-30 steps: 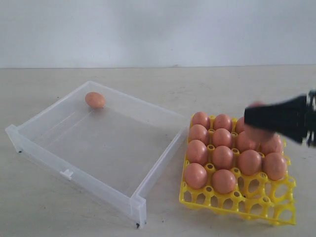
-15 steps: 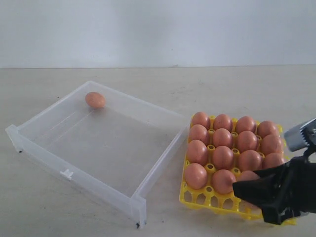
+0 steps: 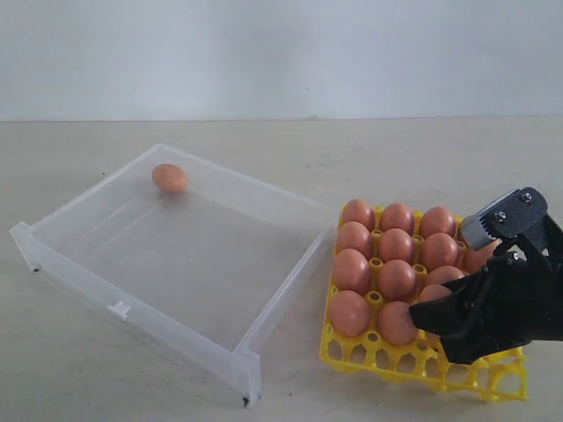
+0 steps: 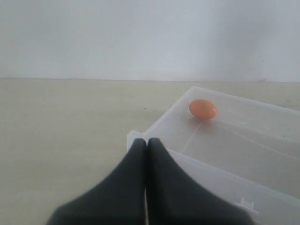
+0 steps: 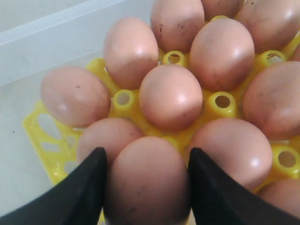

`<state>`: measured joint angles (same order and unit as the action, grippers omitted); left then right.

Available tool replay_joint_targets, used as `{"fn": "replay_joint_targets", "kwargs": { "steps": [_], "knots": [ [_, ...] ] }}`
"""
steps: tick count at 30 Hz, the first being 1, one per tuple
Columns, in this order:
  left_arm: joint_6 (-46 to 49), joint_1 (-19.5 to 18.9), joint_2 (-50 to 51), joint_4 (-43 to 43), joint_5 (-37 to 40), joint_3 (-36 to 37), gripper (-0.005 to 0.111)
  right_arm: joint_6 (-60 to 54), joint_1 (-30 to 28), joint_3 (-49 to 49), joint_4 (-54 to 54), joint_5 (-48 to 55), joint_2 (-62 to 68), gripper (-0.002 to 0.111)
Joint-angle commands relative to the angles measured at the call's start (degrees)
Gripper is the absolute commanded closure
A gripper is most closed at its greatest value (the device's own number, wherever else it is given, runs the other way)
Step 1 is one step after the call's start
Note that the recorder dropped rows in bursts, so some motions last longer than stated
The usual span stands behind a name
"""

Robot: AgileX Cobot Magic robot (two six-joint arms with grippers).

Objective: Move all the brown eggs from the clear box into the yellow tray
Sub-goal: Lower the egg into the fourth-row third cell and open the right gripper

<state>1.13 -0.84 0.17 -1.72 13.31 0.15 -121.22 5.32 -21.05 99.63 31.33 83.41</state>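
The yellow tray [image 3: 387,359] sits right of the clear box [image 3: 132,303] and holds several brown eggs [image 3: 397,280]. One brown egg [image 3: 169,178] lies alone at the box's far wall, also seen in the left wrist view [image 4: 202,108]. My right gripper [image 3: 437,323] hangs low over the tray's front right cells, shut on a brown egg [image 5: 147,183] held between its two black fingers [image 5: 82,187]. Tray eggs [image 5: 170,96] crowd close behind it. My left gripper [image 4: 146,143] is shut and empty, just outside a corner of the clear box [image 4: 225,173].
Everything rests on a pale tabletop [image 3: 97,387] with a white wall behind. The box has a small tab [image 3: 118,309] on its front wall. Empty yellow cells [image 3: 413,360] line the tray's front row.
My right gripper came down from above the tray's far right side to its front right part, carrying the egg. The egg in the box and the left gripper have not moved.
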Motion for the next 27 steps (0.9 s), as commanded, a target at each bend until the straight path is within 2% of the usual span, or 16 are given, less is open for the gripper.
{"fn": "replay_joint_targets", "kwargs": {
  "steps": [1, 3, 5, 7, 11, 14, 22, 27],
  "knots": [
    [0.0, 0.2, -0.2, -0.3, 0.0, -0.1, 0.111, -0.4, 0.0, -0.3, 0.3, -1.5, 0.1, 0.109],
    [0.0, 0.2, -0.2, -0.3, 0.0, -0.1, 0.111, -0.3, 0.0, -0.3, 0.3, -1.1, 0.1, 0.108],
    [0.0, 0.2, -0.2, -0.3, 0.0, -0.1, 0.111, -0.2, 0.0, -0.3, 0.3, -1.1, 0.1, 0.101],
    [0.0, 0.2, -0.2, -0.3, 0.0, -0.1, 0.111, -0.2, 0.0, -0.3, 0.3, -0.6, 0.1, 0.091],
    [0.0, 0.2, -0.2, -0.3, 0.0, -0.1, 0.111, -0.1, 0.0, -0.3, 0.3, 1.3, 0.1, 0.064],
    [0.0, 0.2, -0.2, -0.3, 0.0, -0.1, 0.111, -0.1, 0.0, -0.3, 0.3, 1.4, 0.1, 0.053],
    [0.0, 0.2, -0.2, -0.3, 0.0, -0.1, 0.111, -0.1, 0.0, -0.3, 0.3, 1.7, -1.7, 0.053],
    [0.0, 0.2, -0.2, -0.3, 0.0, -0.1, 0.111, -0.2, -0.1, -0.3, 0.3, 5.5, -3.6, 0.053]
  ]
}}
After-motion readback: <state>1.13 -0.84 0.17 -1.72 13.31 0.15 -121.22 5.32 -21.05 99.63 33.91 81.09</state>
